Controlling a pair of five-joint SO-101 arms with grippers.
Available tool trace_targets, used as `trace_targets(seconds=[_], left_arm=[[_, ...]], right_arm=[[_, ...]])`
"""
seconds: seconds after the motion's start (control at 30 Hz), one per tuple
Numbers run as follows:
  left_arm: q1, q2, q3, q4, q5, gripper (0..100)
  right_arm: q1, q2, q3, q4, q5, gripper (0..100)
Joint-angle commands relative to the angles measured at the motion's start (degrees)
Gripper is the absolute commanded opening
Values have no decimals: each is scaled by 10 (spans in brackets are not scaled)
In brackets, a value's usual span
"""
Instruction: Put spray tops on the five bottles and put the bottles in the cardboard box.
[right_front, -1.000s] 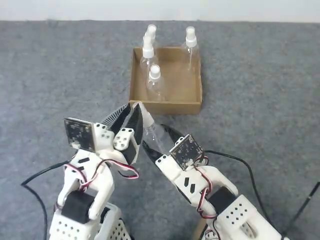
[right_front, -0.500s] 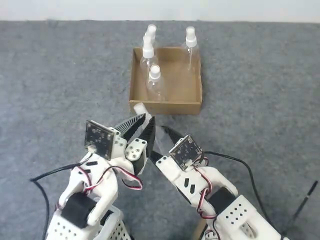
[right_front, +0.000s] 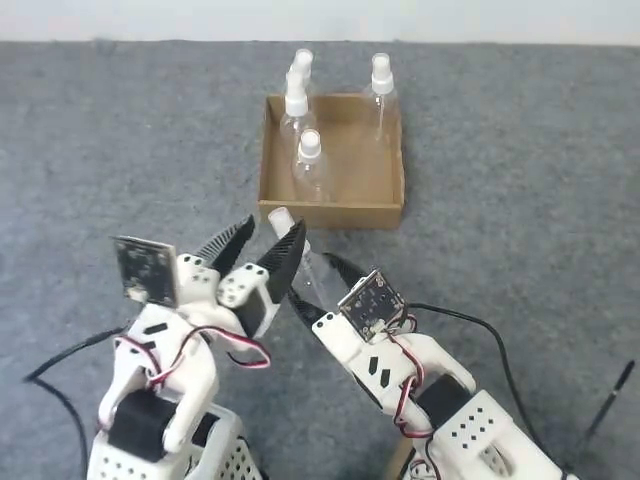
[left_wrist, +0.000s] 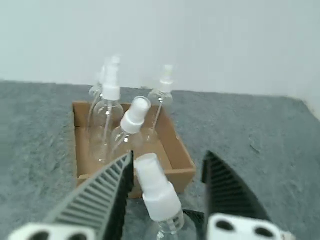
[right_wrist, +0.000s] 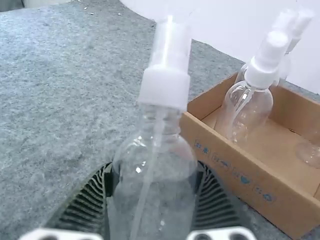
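Right wrist view: bottle within tool

The gripper clamped a clear bottle by its body, white spray top on. Beyond stood the box on grey carpet (a second bottle upright inside, also capped).

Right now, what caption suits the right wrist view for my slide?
Right gripper holds a spray-topped bottle beside the cardboard box.
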Motion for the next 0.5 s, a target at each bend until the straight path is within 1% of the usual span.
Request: trace_targets(seconds=[0.0, 0.17, 0.3, 0.47], left_arm=[[-14, -2, -22, 0, 19, 261], [-14, -1, 22, -44, 18, 261], [-14, 0, 61, -85, 15, 261], [-14, -2, 93, -116, -9, 259]], right_arm=[[-9, -20, -15, -18, 9, 7], [-44, -20, -12, -18, 10, 7], [-42, -20, -12, -18, 10, 7], [-43, -20, -12, -18, 10, 7]])
